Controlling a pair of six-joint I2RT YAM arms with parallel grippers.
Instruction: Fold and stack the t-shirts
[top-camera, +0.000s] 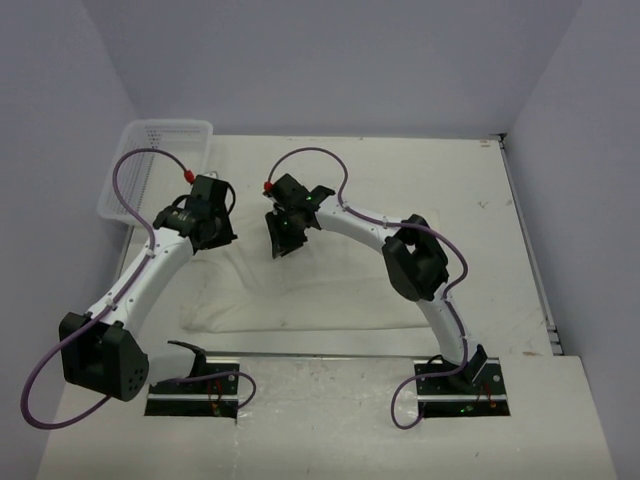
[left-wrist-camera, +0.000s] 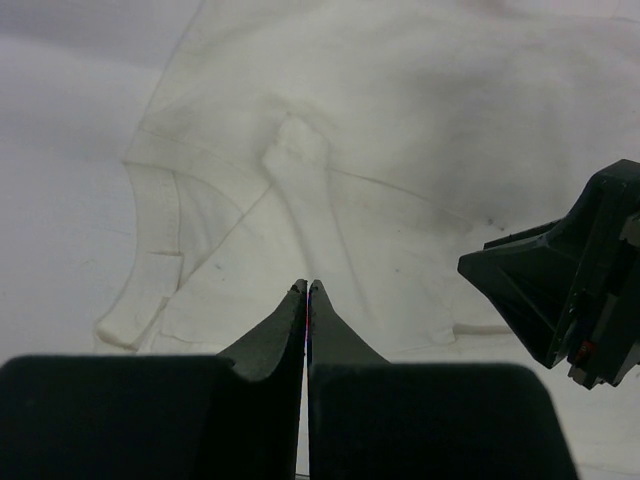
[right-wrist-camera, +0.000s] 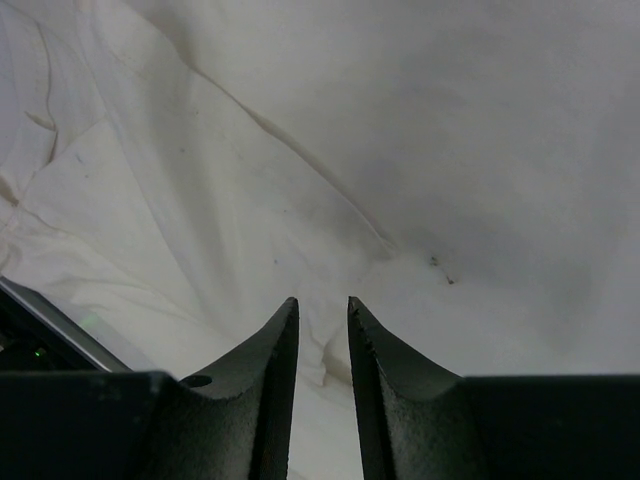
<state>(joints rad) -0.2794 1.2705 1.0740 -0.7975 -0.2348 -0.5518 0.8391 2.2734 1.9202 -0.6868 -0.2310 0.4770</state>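
Note:
A white t-shirt (top-camera: 300, 295) lies spread on the white table between the two arms. It fills the left wrist view (left-wrist-camera: 350, 150), where a sleeve lies at the left, and the right wrist view (right-wrist-camera: 200, 200). My left gripper (top-camera: 218, 238) hovers over the shirt's far left part. Its jaws (left-wrist-camera: 307, 285) are closed together with nothing between them. My right gripper (top-camera: 277, 245) is low over the shirt. Its jaws (right-wrist-camera: 323, 302) stand a narrow gap apart with nothing between them. It also shows in the left wrist view (left-wrist-camera: 570, 290).
A clear plastic basket (top-camera: 130, 190) stands at the far left of the table, just behind the left gripper. White walls enclose the table on three sides. The arm bases (top-camera: 195, 385) sit at the near edge.

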